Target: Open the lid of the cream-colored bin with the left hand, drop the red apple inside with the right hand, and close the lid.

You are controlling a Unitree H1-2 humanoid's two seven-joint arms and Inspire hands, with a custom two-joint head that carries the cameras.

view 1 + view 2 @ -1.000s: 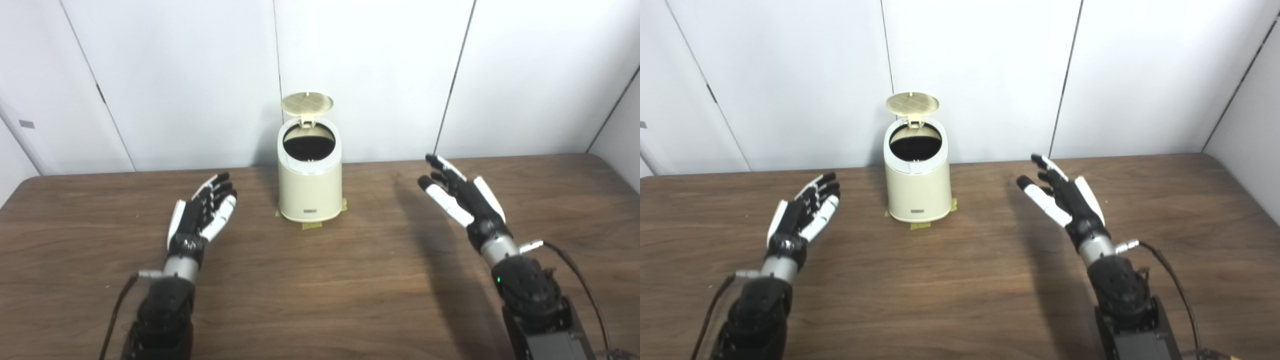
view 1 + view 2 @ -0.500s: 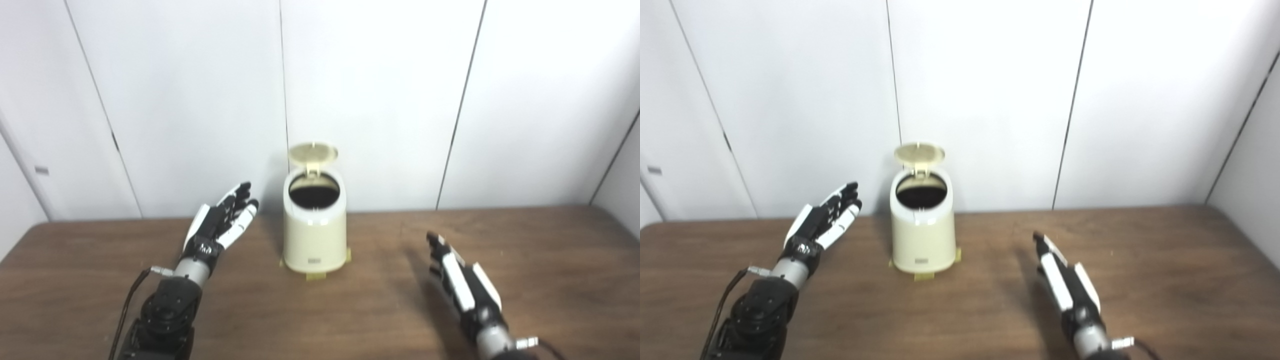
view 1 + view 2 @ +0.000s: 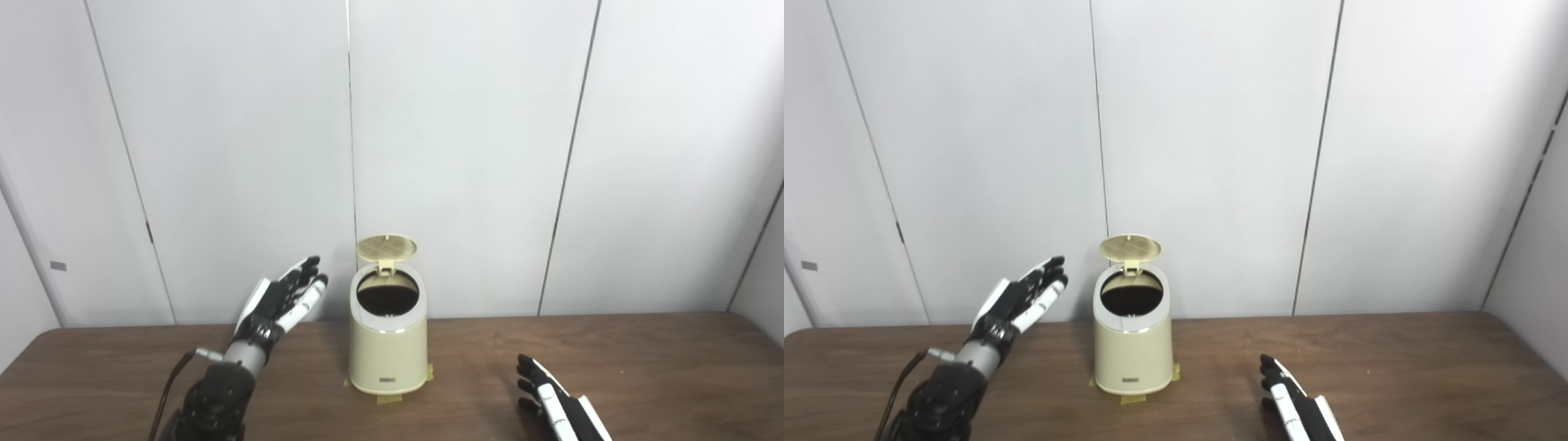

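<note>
1. Looking at centre frame, I see the cream-colored bin (image 3: 388, 343) on the wooden table (image 3: 643, 355), taped down at its base, presumably so it won't slide. Its lid (image 3: 386, 247) stands upright on the rear hinge, leaving the dark mouth exposed.
2. My left hand (image 3: 283, 299) hovers left of the bin near lid height, fingers spread, holding and touching nothing.
3. My right hand (image 3: 1295, 407) sits low at lower right, flat and empty.
4. I see no red apple; it may be inside, but the interior is too dark.

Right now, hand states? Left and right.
Left hand: open, holding nothing, raised beside the cream-colored bin.
Right hand: open, fingers extended, holding nothing, low near the table.
</note>
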